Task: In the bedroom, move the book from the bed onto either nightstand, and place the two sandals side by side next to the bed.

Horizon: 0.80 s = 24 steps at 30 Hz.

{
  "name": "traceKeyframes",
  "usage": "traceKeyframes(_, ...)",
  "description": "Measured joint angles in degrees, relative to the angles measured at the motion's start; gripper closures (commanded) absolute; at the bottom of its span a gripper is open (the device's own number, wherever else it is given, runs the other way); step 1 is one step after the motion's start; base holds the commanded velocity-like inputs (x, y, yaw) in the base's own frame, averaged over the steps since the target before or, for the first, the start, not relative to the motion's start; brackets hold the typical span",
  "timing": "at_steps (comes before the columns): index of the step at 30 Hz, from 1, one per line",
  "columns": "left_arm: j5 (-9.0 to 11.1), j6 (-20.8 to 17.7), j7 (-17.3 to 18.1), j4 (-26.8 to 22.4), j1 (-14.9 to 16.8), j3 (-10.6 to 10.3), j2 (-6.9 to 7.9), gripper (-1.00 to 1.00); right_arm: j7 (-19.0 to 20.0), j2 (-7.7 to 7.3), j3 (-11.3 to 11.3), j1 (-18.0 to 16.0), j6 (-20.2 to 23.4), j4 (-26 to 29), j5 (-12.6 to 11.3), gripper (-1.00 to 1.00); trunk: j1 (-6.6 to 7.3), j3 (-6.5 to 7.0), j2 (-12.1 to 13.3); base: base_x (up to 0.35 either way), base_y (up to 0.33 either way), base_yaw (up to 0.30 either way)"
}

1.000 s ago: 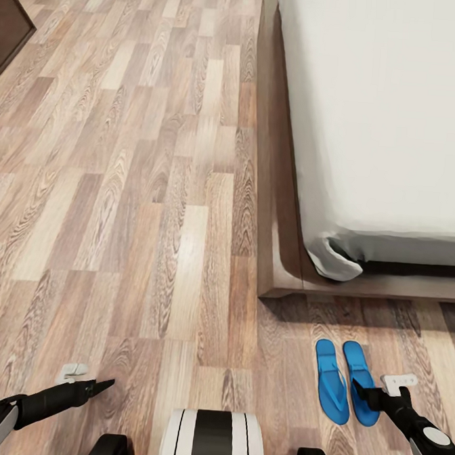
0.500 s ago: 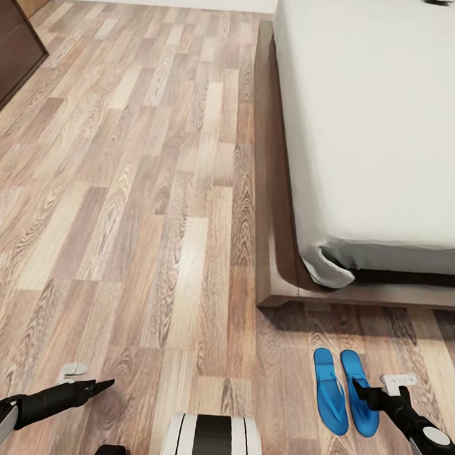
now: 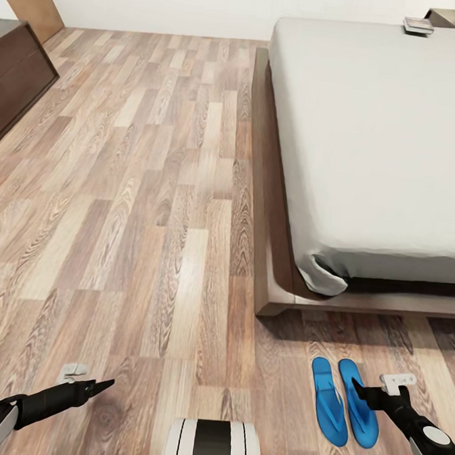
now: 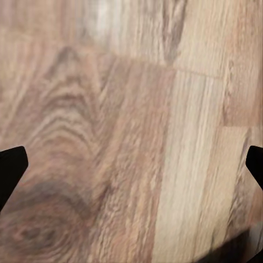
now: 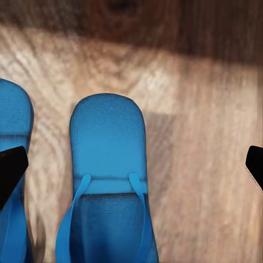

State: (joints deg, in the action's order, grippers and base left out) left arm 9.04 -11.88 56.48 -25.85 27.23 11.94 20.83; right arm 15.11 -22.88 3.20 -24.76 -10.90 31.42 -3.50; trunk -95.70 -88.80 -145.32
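wood-plank floor (image 3: 153, 215), matt cloth mattress (image 3: 377, 129)

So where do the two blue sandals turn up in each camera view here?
Head view: the sandals lie side by side on the wood floor at lower right, off the foot of the bed, by the right gripper.
Right wrist view: both in it, one whole width, the other cut by the edge.
Left wrist view: floor planks, no sandals.
Shared landmark: the wood floor.

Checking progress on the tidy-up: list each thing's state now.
Sandals: flat on the floor, side by side, at the foot of the bed.
Book: lying on the bed's far end.
Left gripper: open, empty, above the floor.
Right gripper: open, empty, above the sandals.
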Motion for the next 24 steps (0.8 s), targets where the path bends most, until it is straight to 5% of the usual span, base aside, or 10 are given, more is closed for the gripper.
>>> traceKeyframes(24, 0.0, 0.0, 0.0, 0.0, 0.0, 0.0, 0.00, -1.00, 0.0, 0.00, 0.0, 0.0, 0.1, 0.2, 0.0, -1.00, 0.62, 5.32, 0.3, 0.000, 0.000, 0.000)
